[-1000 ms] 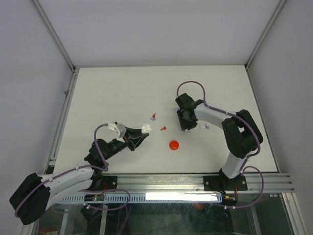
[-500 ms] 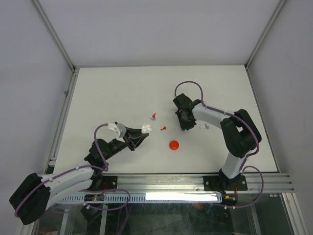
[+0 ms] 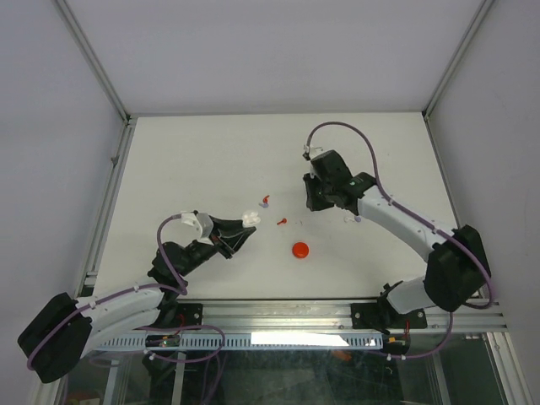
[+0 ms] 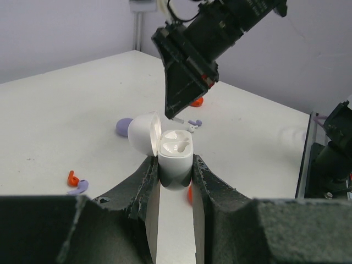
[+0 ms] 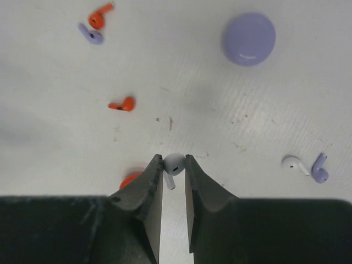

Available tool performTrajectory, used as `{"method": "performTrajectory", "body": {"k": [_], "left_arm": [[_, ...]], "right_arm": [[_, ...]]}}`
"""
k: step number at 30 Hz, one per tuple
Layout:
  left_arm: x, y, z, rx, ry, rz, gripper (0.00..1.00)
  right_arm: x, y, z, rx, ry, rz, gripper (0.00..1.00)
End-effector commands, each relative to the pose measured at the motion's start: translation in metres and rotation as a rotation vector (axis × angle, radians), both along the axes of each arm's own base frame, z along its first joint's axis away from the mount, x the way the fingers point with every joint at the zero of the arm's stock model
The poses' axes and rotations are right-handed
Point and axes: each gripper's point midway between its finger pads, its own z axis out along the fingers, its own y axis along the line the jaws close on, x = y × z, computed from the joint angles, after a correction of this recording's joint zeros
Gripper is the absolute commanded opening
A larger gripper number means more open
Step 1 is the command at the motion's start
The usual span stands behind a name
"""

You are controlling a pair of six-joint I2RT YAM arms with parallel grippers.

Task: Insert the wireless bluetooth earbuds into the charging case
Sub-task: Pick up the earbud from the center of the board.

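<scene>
Now right gripper [image 5: 173, 160] pinches white earbud [image 5: 175, 164]; left gripper [image 4: 174, 168] clamps open charging case [image 4: 175, 149].

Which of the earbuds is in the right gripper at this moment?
The white earbud, pinched in the right gripper. The other white earbud, the red earbuds and the purple earbuds lie loose on the table.

Between the right hand [image 3: 312, 205] and the open case [image 3: 250, 219] the table [image 3: 194, 160] lies mostly bare. One red earbud [image 3: 282, 222] sits in that gap; a red puck [image 3: 299, 250] lies toward the near edge, off the line.
</scene>
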Motion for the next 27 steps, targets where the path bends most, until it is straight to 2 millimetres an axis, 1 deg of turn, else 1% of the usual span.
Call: {"method": "performTrajectory", "body": {"k": [1, 6, 11, 12, 14, 17, 19, 23, 24, 27], "left_arm": [[-0.004, 0.003, 0.021, -0.088, -0.055, 0.003, 0.0], [-0.008, -0.003, 0.032, -0.107, -0.09, -0.039, 0.0], [-0.01, -0.01, 0.041, -0.108, -0.116, -0.077, 0.0], [-0.011, -0.011, 0.044, -0.111, -0.124, -0.085, 0.0], [-0.012, -0.012, 0.046, -0.116, -0.131, -0.099, 0.0], [-0.016, -0.015, 0.048, -0.123, -0.142, -0.132, 0.0], [-0.019, -0.016, 0.05, -0.125, -0.154, -0.16, 0.0], [-0.025, -0.017, 0.056, -0.138, -0.184, -0.202, 0.0], [-0.027, -0.017, 0.057, -0.14, -0.19, -0.211, 0.0], [-0.031, -0.018, 0.062, -0.142, -0.209, -0.242, 0.0]], "right_arm": [[0.01, 0.028, 0.072, 0.185, -0.209, 0.084, 0.14], [0.001, 0.048, 0.129, 0.357, -0.362, 0.163, 0.13], [-0.019, 0.066, 0.175, 0.529, -0.483, 0.272, 0.12], [-0.025, 0.07, 0.187, 0.569, -0.511, 0.302, 0.12], [-0.035, 0.075, 0.201, 0.621, -0.543, 0.352, 0.12], [-0.052, 0.084, 0.217, 0.696, -0.575, 0.433, 0.12], [-0.063, 0.089, 0.223, 0.74, -0.588, 0.482, 0.12], [-0.081, 0.095, 0.234, 0.825, -0.613, 0.56, 0.12], [-0.09, 0.099, 0.236, 0.851, -0.615, 0.59, 0.11], [-0.106, 0.105, 0.237, 0.9, -0.626, 0.649, 0.11]]}}
